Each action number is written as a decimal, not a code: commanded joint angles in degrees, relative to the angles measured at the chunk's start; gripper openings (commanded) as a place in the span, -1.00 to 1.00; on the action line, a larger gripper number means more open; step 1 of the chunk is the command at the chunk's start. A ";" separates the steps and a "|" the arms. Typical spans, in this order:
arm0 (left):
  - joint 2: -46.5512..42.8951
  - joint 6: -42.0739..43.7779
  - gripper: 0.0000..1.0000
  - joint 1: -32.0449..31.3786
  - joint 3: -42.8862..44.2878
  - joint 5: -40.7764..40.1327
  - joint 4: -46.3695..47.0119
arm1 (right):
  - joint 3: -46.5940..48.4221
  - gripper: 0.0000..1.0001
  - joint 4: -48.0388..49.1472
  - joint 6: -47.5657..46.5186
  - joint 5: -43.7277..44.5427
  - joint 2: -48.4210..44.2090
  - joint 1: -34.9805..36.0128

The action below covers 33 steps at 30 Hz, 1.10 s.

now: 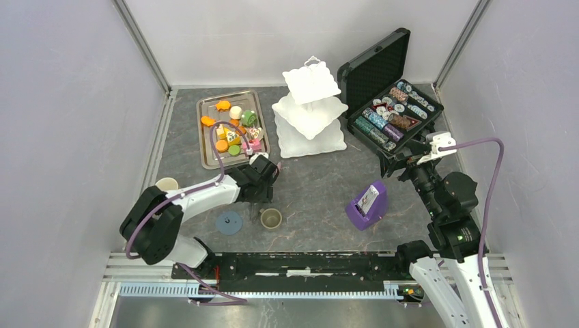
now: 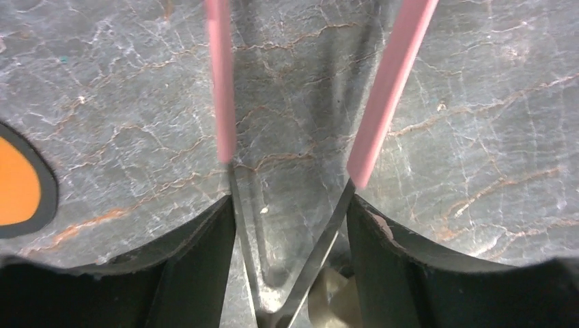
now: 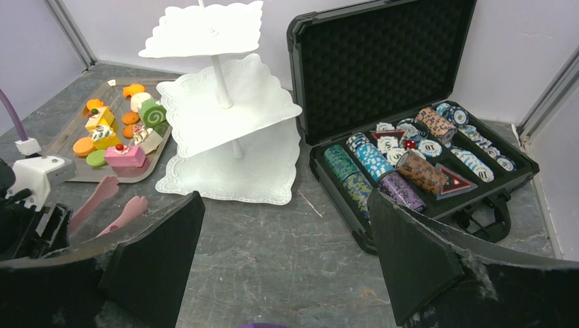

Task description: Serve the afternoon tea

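Note:
The white three-tier stand [image 1: 308,113] stands at the back centre and also shows in the right wrist view [image 3: 225,109]. Small toy pastries [image 1: 232,126] lie on a metal tray [image 1: 205,157] to its left. An olive cup [image 1: 271,218] and a round grey-blue coaster [image 1: 228,222] sit in front of my left gripper [image 1: 263,183]. A pale mug [image 1: 166,184] stands at the far left. My left gripper [image 2: 290,273] is part open around metal tongs with pink tips [image 2: 389,89]. The tongs are spread, with nothing between them. My right gripper [image 3: 287,260] is wide open and empty.
An open black case of poker chips [image 1: 392,102] stands at the back right, just beyond my right gripper [image 1: 410,164]. A purple card holder [image 1: 367,203] stands to the right of the olive cup. An orange disc with a dark rim [image 2: 13,181] shows at the left edge of the left wrist view.

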 commanded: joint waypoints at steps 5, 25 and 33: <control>-7.29 5.29 0.25 0.04 6.05 -5.69 -7.14 | 0.34 0.96 1.51 0.73 -0.17 -0.72 0.00; -0.39 1.90 0.96 0.04 -0.73 -3.76 6.78 | -0.86 0.96 2.08 0.94 -0.32 -0.98 0.02; -1.27 -0.96 0.76 -0.22 -3.24 -8.12 11.11 | -0.36 0.96 2.36 0.55 -1.01 0.75 0.11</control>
